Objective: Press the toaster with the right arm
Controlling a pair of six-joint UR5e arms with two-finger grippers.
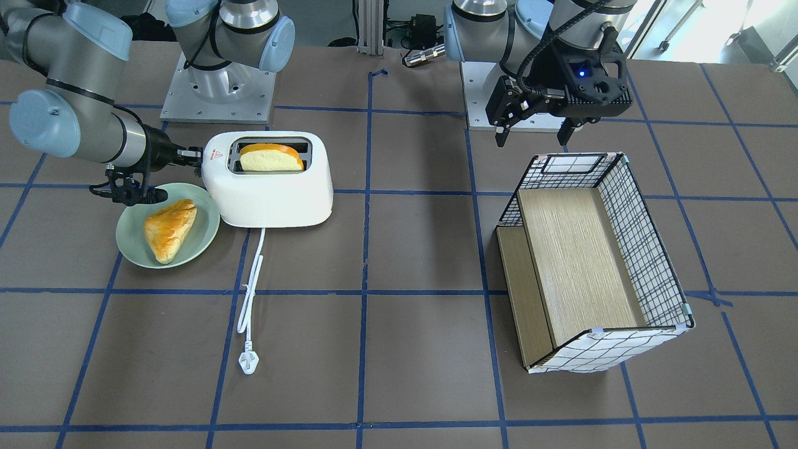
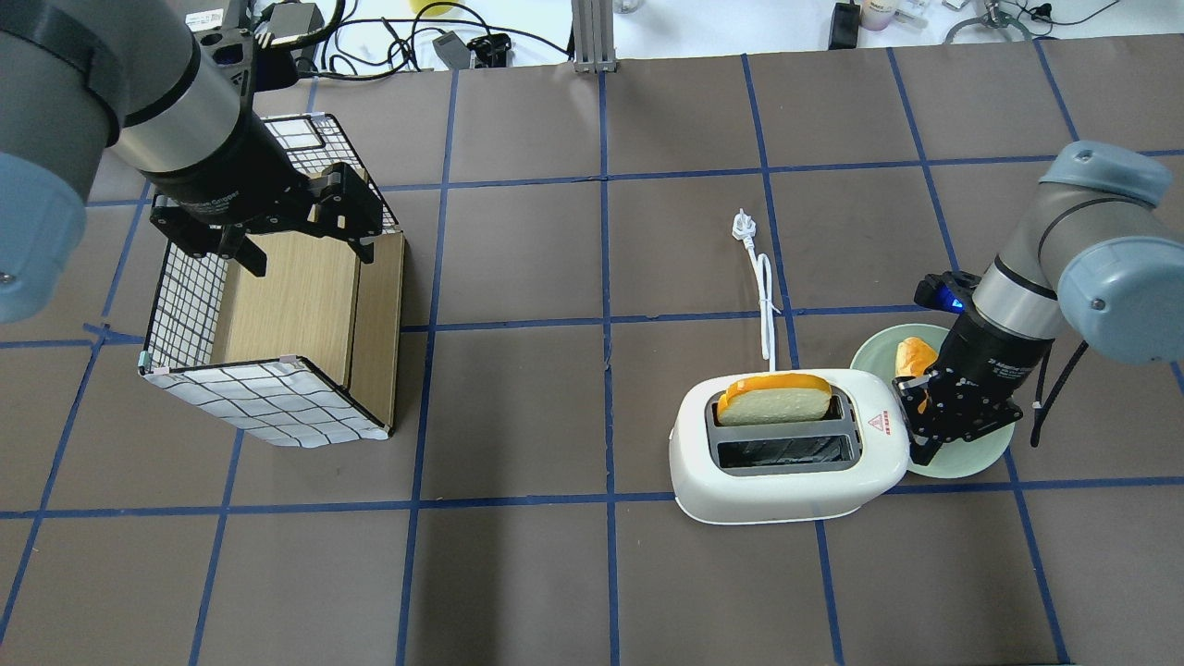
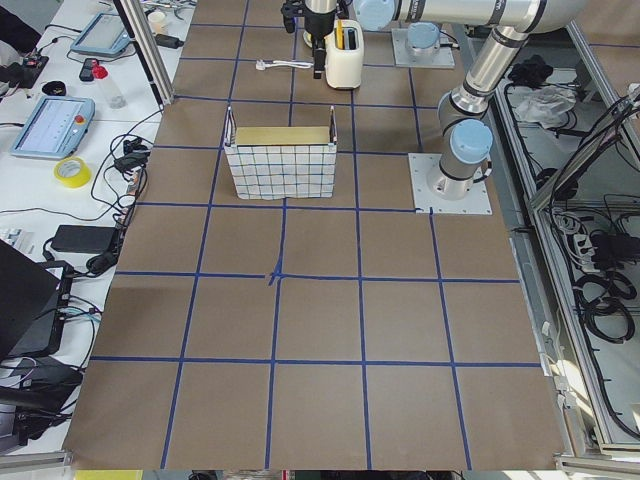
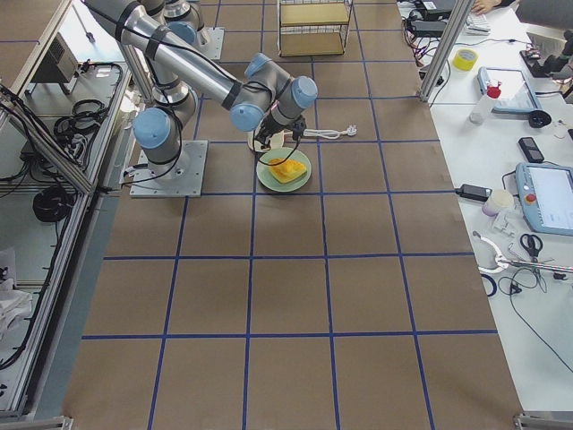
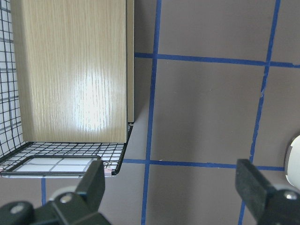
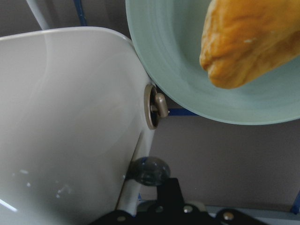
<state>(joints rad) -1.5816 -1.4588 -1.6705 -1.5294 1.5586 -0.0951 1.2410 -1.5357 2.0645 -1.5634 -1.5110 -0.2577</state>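
The white two-slot toaster [image 1: 268,193] stands on the table with a slice of bread [image 1: 271,161] upright in one slot; it also shows in the overhead view [image 2: 786,481]. My right gripper [image 1: 190,156] is shut, its tip against the toaster's end with the red triangle sticker [image 2: 877,424]. In the right wrist view the black finger [image 6: 169,192] sits just behind the dark lever knob [image 6: 150,171], below a round dial [image 6: 157,105]. My left gripper [image 1: 533,134] is open and empty above the wire basket [image 1: 648,249].
A green plate [image 1: 134,246] with a golden pastry [image 1: 169,227] lies right beside the toaster, under my right wrist. The white cord [image 1: 252,280] runs away from the toaster and ends in a plug [image 1: 248,362]. The basket has a wooden shelf inside.
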